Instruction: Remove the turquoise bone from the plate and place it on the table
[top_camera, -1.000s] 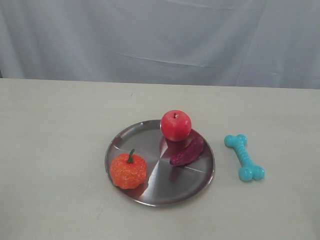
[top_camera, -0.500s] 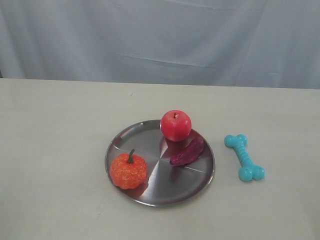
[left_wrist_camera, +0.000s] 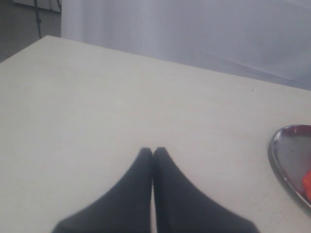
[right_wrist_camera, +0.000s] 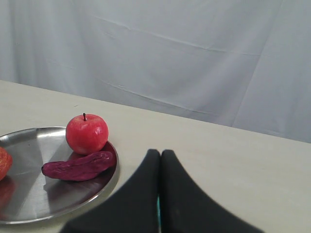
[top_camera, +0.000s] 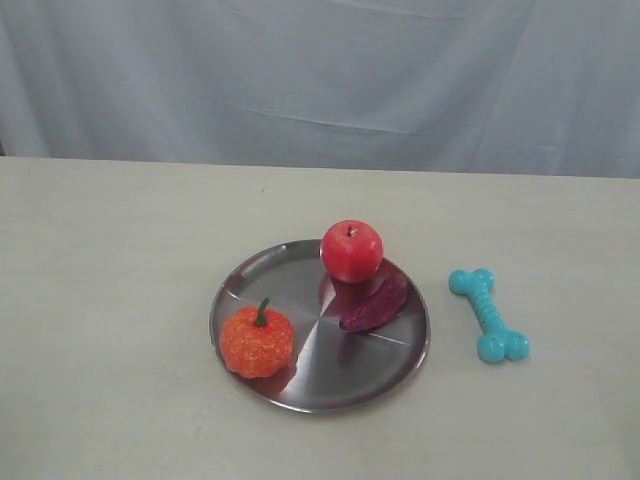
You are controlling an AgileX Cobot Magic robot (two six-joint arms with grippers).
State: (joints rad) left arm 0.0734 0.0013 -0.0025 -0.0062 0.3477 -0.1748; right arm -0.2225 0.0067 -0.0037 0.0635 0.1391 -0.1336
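Observation:
The turquoise bone (top_camera: 489, 315) lies flat on the beige table (top_camera: 110, 300), just right of the silver plate (top_camera: 285, 275) and apart from its rim. Neither arm shows in the exterior view. In the left wrist view my left gripper (left_wrist_camera: 153, 150) is shut with nothing in it, above bare table, the plate's edge (left_wrist_camera: 282, 158) off to one side. In the right wrist view my right gripper (right_wrist_camera: 161, 152) is shut and empty; only a thin turquoise sliver of the bone (right_wrist_camera: 158, 212) shows through the slit between its fingers, the plate (right_wrist_camera: 29, 145) beside them.
On the plate sit a red apple (top_camera: 351, 250), a purple sweet potato (top_camera: 375, 302) and an orange pumpkin (top_camera: 257, 340). A pale curtain (top_camera: 320, 80) hangs behind the table's far edge.

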